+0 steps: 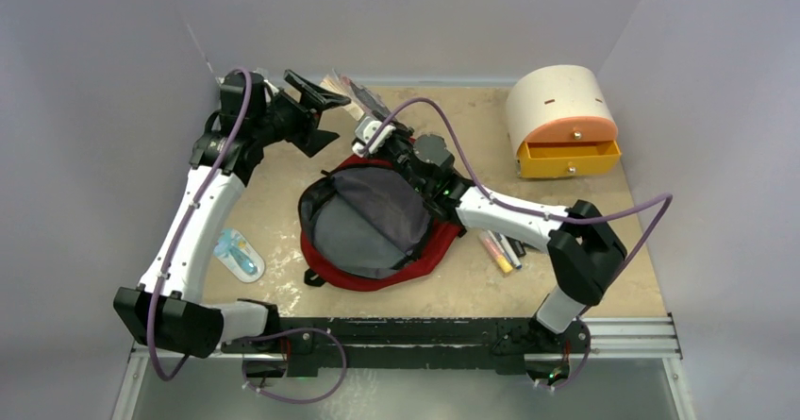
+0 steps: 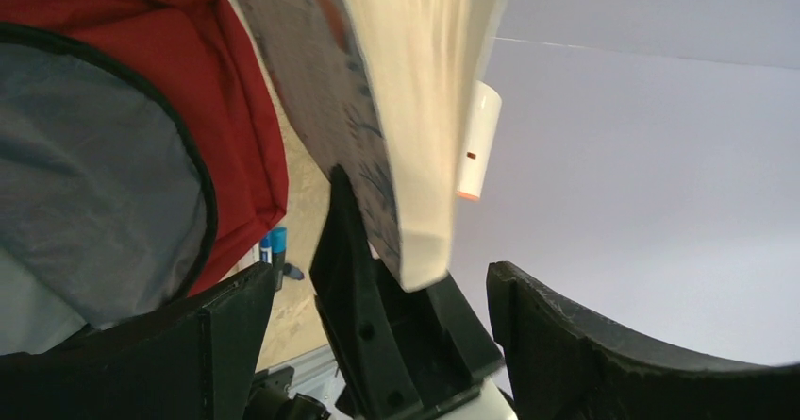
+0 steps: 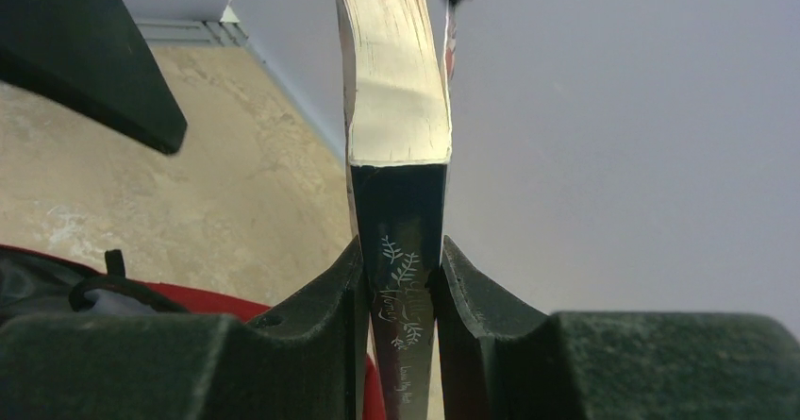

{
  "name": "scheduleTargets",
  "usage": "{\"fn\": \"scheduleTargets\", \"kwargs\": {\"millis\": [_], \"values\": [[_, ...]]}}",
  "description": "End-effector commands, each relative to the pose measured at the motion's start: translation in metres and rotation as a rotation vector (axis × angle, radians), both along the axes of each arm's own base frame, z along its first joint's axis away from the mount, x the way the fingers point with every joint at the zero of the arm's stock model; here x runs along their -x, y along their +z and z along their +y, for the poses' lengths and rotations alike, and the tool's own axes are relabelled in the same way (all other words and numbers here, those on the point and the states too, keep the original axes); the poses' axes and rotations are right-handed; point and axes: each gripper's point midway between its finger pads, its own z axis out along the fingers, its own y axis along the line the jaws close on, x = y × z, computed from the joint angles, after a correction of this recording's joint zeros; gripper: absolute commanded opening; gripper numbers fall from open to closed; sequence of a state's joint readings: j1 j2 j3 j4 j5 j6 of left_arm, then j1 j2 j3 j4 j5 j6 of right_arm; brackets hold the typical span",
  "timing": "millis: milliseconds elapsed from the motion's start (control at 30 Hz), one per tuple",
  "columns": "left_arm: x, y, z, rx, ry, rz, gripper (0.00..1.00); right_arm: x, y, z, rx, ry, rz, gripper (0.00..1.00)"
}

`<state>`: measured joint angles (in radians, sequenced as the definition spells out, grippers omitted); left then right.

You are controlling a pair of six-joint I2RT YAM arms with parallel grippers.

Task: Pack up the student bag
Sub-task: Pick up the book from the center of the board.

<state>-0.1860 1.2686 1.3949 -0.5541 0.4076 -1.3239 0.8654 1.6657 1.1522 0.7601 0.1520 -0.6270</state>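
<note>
The student bag (image 1: 377,269) is dark red and lies open mid-table, its grey lining showing. It also shows in the left wrist view (image 2: 236,90) and the right wrist view (image 3: 203,299). My right gripper (image 1: 370,129) is shut on the dark spine of a thick book (image 3: 396,109), held upright above the bag's far edge. The book (image 1: 347,92) tilts toward the back wall. My left gripper (image 1: 321,116) is open beside it, its jaws wide on either side of the book's corner (image 2: 415,156) without touching it.
A cream-and-orange drawer box (image 1: 561,123) stands at the back right with its drawer part open. Several markers (image 1: 500,250) lie right of the bag. A clear packet with a blue item (image 1: 239,255) lies left of the bag. Walls close in on three sides.
</note>
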Motion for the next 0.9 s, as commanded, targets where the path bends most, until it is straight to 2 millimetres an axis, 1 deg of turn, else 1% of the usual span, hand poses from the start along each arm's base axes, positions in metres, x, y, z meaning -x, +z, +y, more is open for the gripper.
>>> {"fn": "scheduleTargets", "kwargs": {"millis": [0, 133, 267, 400, 567, 667, 867], "values": [[-0.002, 0.007, 0.003, 0.027, 0.066, 0.036, 0.82, 0.023, 0.088, -0.013, -0.135, -0.036, -0.228, 0.00], [-0.003, 0.003, 0.005, 0.036, 0.096, 0.073, 0.83, 0.032, 0.086, -0.005, -0.102, -0.040, -0.252, 0.00], [-0.004, 0.003, 0.007, 0.051, 0.120, 0.088, 0.83, 0.037, 0.080, -0.001, -0.079, -0.044, -0.258, 0.00], [-0.005, 0.002, 0.009, 0.046, 0.135, 0.091, 0.83, 0.041, 0.079, 0.000, -0.068, -0.042, -0.268, 0.00], [-0.005, -0.008, 0.012, 0.028, 0.149, 0.112, 0.84, 0.044, 0.083, 0.000, -0.049, -0.056, -0.296, 0.00], [-0.006, -0.014, 0.011, 0.024, 0.146, 0.122, 0.84, 0.045, 0.082, 0.000, -0.019, -0.075, -0.317, 0.00], [-0.009, -0.016, 0.008, 0.012, 0.136, 0.111, 0.84, 0.049, 0.078, 0.004, 0.044, -0.140, -0.367, 0.00]]}}
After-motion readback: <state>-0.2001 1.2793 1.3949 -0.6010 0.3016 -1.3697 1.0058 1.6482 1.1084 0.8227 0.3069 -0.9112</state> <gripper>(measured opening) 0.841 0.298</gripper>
